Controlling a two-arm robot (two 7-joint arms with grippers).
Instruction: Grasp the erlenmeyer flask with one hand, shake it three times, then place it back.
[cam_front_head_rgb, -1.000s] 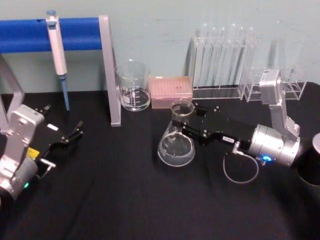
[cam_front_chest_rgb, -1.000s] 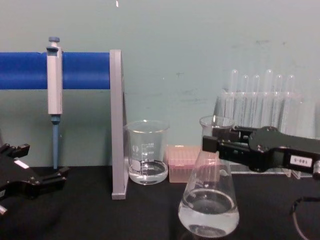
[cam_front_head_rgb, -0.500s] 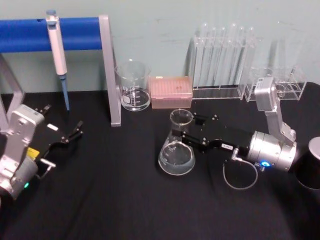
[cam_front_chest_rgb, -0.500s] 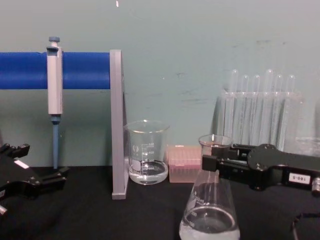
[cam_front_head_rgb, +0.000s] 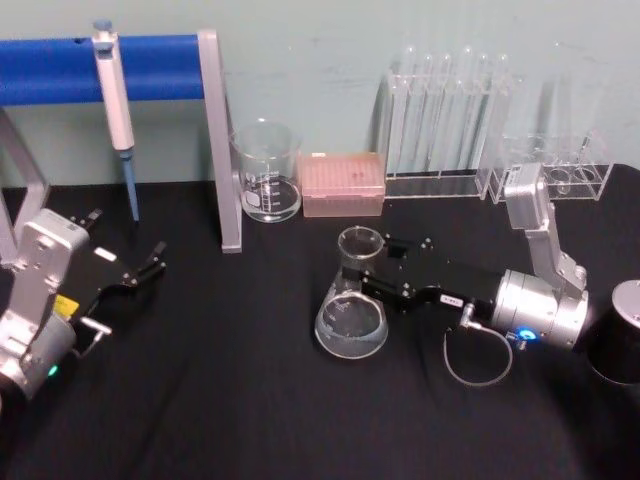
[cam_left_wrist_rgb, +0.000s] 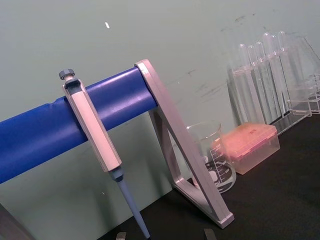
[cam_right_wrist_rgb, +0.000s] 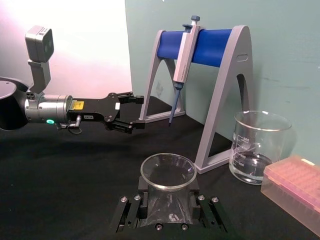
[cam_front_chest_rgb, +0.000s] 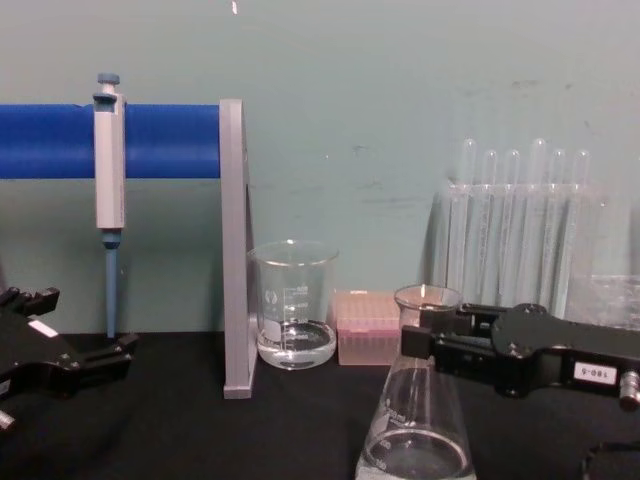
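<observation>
Black cloth (cam_front_head_rgb: 250, 400) covers the table from the near edge back to the pale wall (cam_front_head_rgb: 330, 60). On the left, the left gripper (cam_front_head_rgb: 152, 262) sits parked low over the cloth, fingers spread, holding nothing. Right of centre, the right gripper (cam_front_head_rgb: 372, 270) reaches across from the right, its jaws closed on the neck of the erlenmeyer flask (cam_front_head_rgb: 351, 318).

The hold looks to be the weak point. Smooth glass is pinched at a narrow neck, with the wide base and its little pool of liquid hanging below, so a sharp shake could let the flask twist or slip between the jaws. Letting go before the base sits flat could tip it or knock it on the table. A wide swing could also carry it toward the glassware behind.

The flask stands upright. Its neck sits between the jaws just under the flared rim, and the cone spreads below the fingers. Its base is low at the cloth, but I cannot tell whether it touches.

Behind, well apart, stand a beaker (cam_front_head_rgb: 267, 185), a pink tip box (cam_front_head_rgb: 341, 183) and a test-tube rack (cam_front_head_rgb: 447, 110). A pipette (cam_front_head_rgb: 115, 100) hangs on the blue stand (cam_front_head_rgb: 150, 65) at the back left.
</observation>
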